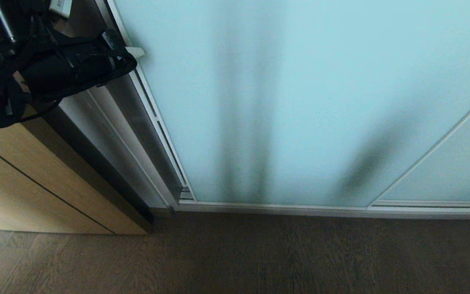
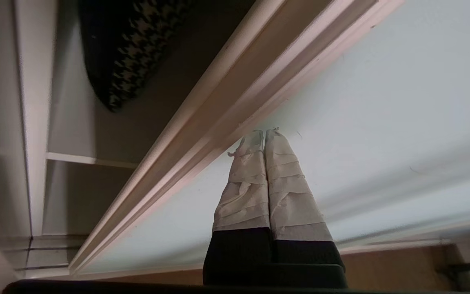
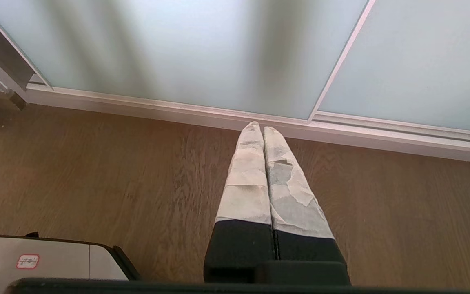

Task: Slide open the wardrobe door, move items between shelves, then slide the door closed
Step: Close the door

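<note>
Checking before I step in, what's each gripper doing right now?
Left gripper: closed, holding nothing, tips at the sliding wardrobe door.
Right gripper: closed, holding nothing, above the floor.

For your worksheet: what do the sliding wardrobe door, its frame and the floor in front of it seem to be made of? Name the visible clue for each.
Sliding wardrobe door: apparently frosted glass or acrylic, pale aqua and matte; shapes behind show only as blurred dark streaks.
Frame: probably metal, thin and silvery with a dull sheen.
Floor: wood or wood-look laminate, brown with visible grain, satin finish.
</note>
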Motion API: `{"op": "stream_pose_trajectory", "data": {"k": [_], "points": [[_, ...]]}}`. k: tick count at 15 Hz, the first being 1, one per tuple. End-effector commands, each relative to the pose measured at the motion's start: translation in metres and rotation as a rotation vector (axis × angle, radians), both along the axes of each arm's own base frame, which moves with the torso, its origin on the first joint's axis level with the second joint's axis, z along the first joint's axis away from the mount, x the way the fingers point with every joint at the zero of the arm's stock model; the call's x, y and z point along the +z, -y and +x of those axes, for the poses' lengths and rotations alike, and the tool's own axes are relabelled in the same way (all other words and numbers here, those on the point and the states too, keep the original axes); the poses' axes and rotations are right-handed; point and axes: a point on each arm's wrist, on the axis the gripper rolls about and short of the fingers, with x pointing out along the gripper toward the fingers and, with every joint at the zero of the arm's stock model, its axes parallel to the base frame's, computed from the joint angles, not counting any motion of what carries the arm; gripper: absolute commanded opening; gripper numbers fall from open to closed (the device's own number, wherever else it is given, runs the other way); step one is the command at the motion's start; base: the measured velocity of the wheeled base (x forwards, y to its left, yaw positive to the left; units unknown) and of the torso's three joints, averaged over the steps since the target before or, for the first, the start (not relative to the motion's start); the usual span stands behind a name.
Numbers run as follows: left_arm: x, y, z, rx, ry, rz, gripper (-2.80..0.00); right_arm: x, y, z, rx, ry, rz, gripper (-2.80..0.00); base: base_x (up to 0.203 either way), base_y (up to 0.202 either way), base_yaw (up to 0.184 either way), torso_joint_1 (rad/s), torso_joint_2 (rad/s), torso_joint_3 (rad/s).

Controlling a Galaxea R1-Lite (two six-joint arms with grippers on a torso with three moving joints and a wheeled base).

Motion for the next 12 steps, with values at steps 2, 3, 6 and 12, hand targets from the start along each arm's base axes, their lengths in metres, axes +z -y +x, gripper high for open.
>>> {"op": "stream_pose_trajectory", "data": {"k": [2,3,6,12], "points": [[0.009,-0.002,-0.014,-0.001,0.025,-0.003,-2.8,0.0,0.0,0.0,0.0,0.001,0.0,-2.8,0.0,0.0,0.0,0.0,0.0,0.0],[0.011,-0.002,-0.018,-0.002,0.029,-0.004,-2.8,0.0,0.0,0.0,0.0,0.001,0.0,-2.8,0.0,0.0,0.0,0.0,0.0,0.0],[0.013,-0.008,-0.024,0.015,0.032,-0.005,-2.8,0.0,0.0,0.0,0.0,0.001,0.0,-2.8,0.0,0.0,0.0,0.0,0.0,0.0],[0.033,-0.017,-0.063,0.041,0.092,-0.007,-2.8,0.0,0.0,0.0,0.0,0.001,0.0,-2.8,0.0,0.0,0.0,0.0,0.0,0.0]]}}
